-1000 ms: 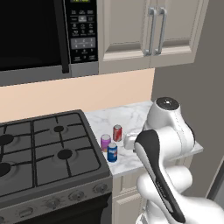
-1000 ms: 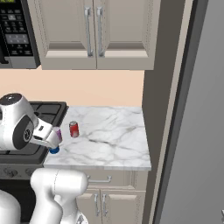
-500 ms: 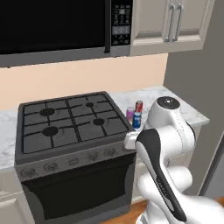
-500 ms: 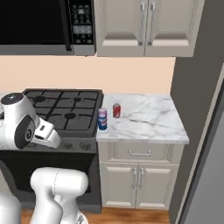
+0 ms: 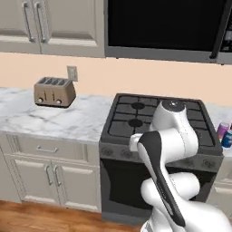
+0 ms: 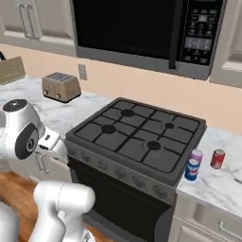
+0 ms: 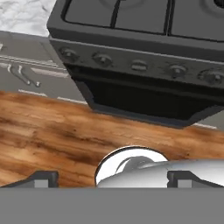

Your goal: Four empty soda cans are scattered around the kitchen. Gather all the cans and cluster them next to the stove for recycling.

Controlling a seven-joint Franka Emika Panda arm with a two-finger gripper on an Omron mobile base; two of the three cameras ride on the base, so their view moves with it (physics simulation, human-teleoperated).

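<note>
So you are between fetches: three cans, purple (image 6: 196, 155), blue (image 6: 191, 169) and red (image 6: 217, 159), stand clustered on the counter (image 6: 222, 184) just right of the stove (image 6: 137, 137). Your gripper (image 7: 112, 178) is spread wide and empty (aimed at the oven front and floor). Judging by this, you next need to find the fourth can elsewhere.

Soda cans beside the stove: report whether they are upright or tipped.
Upright. The red can, purple-pink can and blue can stand on end, silvery tops up.
</note>
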